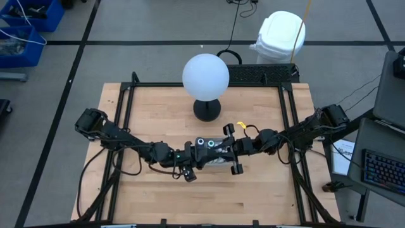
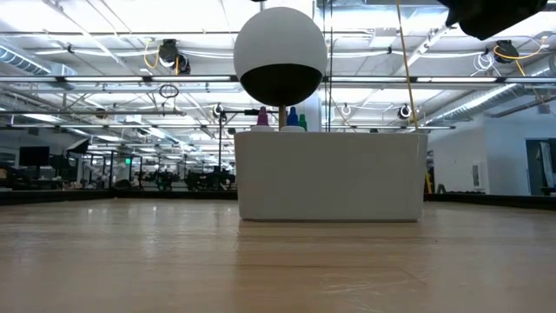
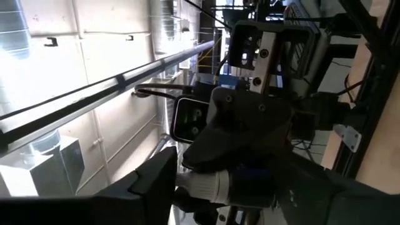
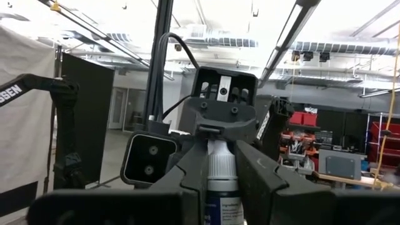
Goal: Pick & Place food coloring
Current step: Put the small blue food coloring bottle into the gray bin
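Midway: right gripper point(image 4: 222, 167) pinches a white-topped food coloring bottle point(image 4: 222, 187) above the clear tray point(image 2: 330, 174) at table centre, facing the left gripper point(image 1: 192, 166), right jaws closed on the bottle; placement outstanding.

The white tray point(image 2: 330, 174) hides all but three bottle tops point(image 2: 291, 117).
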